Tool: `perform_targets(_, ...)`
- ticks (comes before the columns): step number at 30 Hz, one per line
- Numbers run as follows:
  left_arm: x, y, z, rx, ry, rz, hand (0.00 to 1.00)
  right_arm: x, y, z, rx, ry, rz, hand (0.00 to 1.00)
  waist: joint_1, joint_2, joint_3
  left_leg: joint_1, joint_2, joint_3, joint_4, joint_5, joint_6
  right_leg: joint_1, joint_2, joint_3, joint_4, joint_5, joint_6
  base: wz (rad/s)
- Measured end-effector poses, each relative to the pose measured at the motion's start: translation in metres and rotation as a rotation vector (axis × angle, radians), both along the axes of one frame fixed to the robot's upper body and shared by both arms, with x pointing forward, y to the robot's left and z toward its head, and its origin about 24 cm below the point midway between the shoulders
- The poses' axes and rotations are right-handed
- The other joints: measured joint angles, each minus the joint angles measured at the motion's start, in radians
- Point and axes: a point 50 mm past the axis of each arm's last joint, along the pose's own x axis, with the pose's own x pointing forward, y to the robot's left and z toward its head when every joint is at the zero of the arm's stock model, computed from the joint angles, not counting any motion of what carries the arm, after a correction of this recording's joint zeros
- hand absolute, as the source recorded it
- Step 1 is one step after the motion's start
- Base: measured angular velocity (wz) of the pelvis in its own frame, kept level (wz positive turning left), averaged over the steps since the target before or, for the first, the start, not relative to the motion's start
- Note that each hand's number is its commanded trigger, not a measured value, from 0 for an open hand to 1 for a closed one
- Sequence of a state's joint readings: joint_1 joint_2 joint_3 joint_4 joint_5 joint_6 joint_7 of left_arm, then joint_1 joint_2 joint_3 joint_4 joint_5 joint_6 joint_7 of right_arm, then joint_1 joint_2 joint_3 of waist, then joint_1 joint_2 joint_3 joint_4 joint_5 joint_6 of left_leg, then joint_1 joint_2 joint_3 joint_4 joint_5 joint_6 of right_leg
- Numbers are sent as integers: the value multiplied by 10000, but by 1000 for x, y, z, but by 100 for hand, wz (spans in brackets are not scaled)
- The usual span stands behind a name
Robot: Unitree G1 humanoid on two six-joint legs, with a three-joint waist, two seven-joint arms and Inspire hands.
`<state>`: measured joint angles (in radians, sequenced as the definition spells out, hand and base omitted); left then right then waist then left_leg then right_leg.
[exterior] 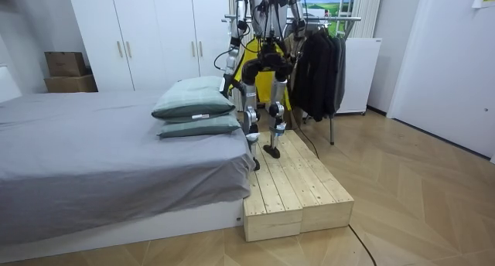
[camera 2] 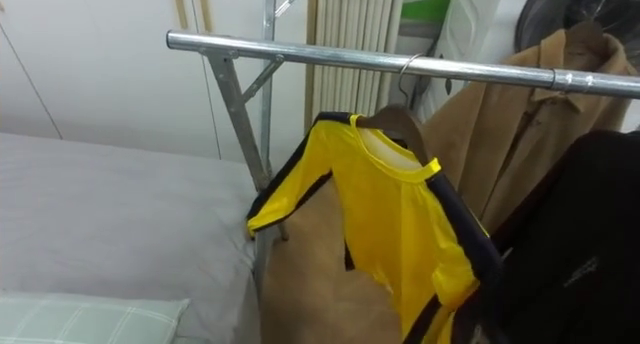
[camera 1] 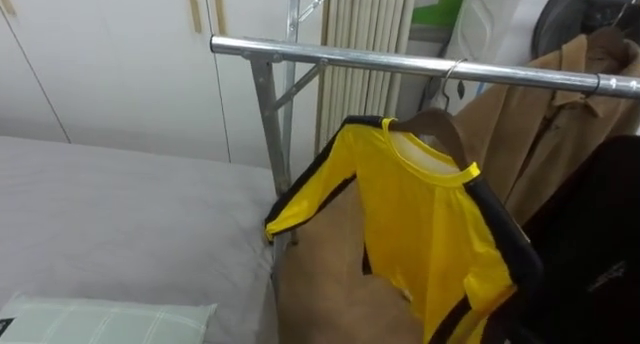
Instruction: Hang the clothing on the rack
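Bedroom with white wardrobe doors (camera 1: 120, 64) at the back and a ribbed radiator (camera 1: 365, 24) beside them. Grey bed (camera 1: 120, 224) on the left, with a pale green pillow (camera 1: 100, 324) at its near edge. Just past the bed's corner, a metal rack post (camera 1: 265, 124) carrying a horizontal rail (camera 1: 400, 64) across the eye views.

Hung on that rail by a wooden hanger (camera 1: 440, 119): a yellow shirt (camera 1: 420, 214) with black stripes along the sleeves. Hook over the rail, collar snug on the hanger, one sleeve sticking out toward the bed. Touching the shirt from behind and to the right, a tan coat (camera 1: 540, 114) on a second rail farther back. Further right, a dark garment (camera 1: 600, 234) overlapping the shirt's lower edge.

In the room view, robot upright on a low wooden platform (exterior: 298, 189) between bed and rack, back to the camera, facing the rail. Left hand (exterior: 230, 80) down near hip height, close to the stacked pillows; too small there to tell whether open or closed, or whether anything is held. Yellow shirt above and to the right of that hand, apart from it, on the rack. Dark clothes well to the right of the hand, further along the rail. Cardboard boxes (exterior: 66, 69) far to its left, against the wardrobe.
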<state>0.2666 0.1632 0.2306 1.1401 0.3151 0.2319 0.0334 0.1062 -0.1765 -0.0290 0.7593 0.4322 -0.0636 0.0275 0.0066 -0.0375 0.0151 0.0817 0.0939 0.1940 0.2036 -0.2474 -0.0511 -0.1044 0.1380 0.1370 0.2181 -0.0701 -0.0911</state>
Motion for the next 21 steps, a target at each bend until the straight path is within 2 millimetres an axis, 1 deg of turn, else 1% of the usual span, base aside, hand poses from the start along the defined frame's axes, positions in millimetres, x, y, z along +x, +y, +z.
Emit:
perform_targets(3,0,-3,-1,6,-3,13,0,-13,4,-10,273,580,10,0,2,36,-10,1,-18,-38,-12,-1,1,38,-7,-36,12,-24,9,4)
perform_targets(4,0,-5,-1,49,-2,23,0,-18,5,-15,380,864,9,0,2,86,8,2,-21,-48,-9,-1,2,57,-12,-54,6,-25,10,4)
perform_targets(7,-3,-8,-2,78,-7,161,0,-36,7,-26,690,1655,-73,0,10,158,20,94,-27,-102,-23,-3,5,176,-15,-23,-24,-54,18,6)
perform_targets(9,-5,-11,-3,60,-13,390,0,-49,7,-32,775,2144,-140,0,-5,235,-1,181,-36,-128,-69,-9,14,192,-42,-67,5,-111,26,6)
perform_targets(11,-5,-13,-4,36,-30,449,0,-65,7,-38,821,2760,-172,0,-12,315,-46,181,-45,-151,-156,-12,20,178,18,-86,28,-136,20,3)
perform_targets(14,-5,-13,-4,14,-48,388,0,-82,8,-43,744,3356,156,0,-17,364,-31,171,-27,-156,-163,-11,19,218,-22,-65,34,-167,-4,0)
perform_targets(16,-5,-15,-5,-45,-38,212,0,-86,8,-44,467,3667,615,0,-25,390,-15,167,-25,-174,-108,-9,18,203,-15,-55,32,-163,-11,0)
perform_targets(17,-5,-16,-5,-74,-30,101,0,-88,8,-45,279,3812,966,0,-25,436,8,163,-24,-190,-85,-9,18,188,-9,-32,25,-165,-13,3)
perform_targets(19,-5,-16,-5,-78,-29,86,0,-87,10,-45,-127,3995,1739,0,-25,425,-10,167,-25,-209,-86,-9,18,182,-9,-37,27,-174,-10,2)
perform_targets(21,-5,-16,-5,-71,-10,24,0,-83,10,-44,-616,4080,2560,0,4,399,-22,176,-29,-202,-86,-10,19,196,-3,-16,28,-185,6,0)
